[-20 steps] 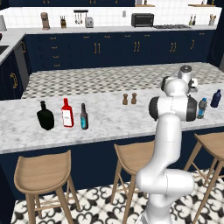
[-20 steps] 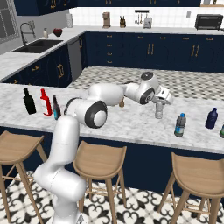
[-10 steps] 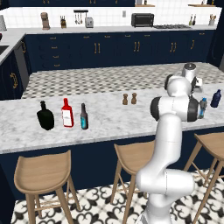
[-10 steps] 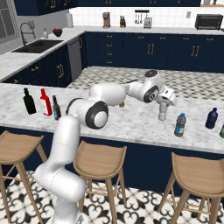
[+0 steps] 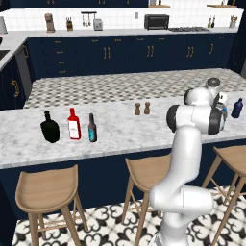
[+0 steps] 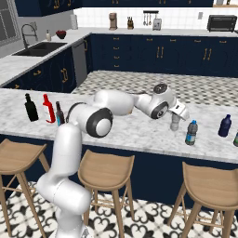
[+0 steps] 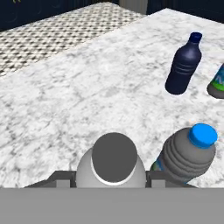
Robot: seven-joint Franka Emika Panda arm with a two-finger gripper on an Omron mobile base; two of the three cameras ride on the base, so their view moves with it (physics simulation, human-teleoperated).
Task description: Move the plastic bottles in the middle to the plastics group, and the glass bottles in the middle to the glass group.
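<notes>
Rightward my arm's carried the clear greyish plastic bottle (image 7: 113, 162); gripper (image 6: 175, 122) seems clamped around it, upright above the marble counter (image 6: 139, 132), beside the blue-capped bottle (image 6: 191, 133).

Left base view: camera behind arm, to its left, elevated, facing forward and down over stools (image 5: 47, 190) onto marble surface (image 5: 120, 132); mid distance.

Right base view: same height, behind arm to its right, facing forward and down; mid distance.

Shared by both: surface, stools, back wall cabinets (image 6: 153, 53), navy bottle (image 6: 225, 126).

Hand view: on hand, looking steeply down, very close to surface; navy bottle also seen here, upper right.
</notes>
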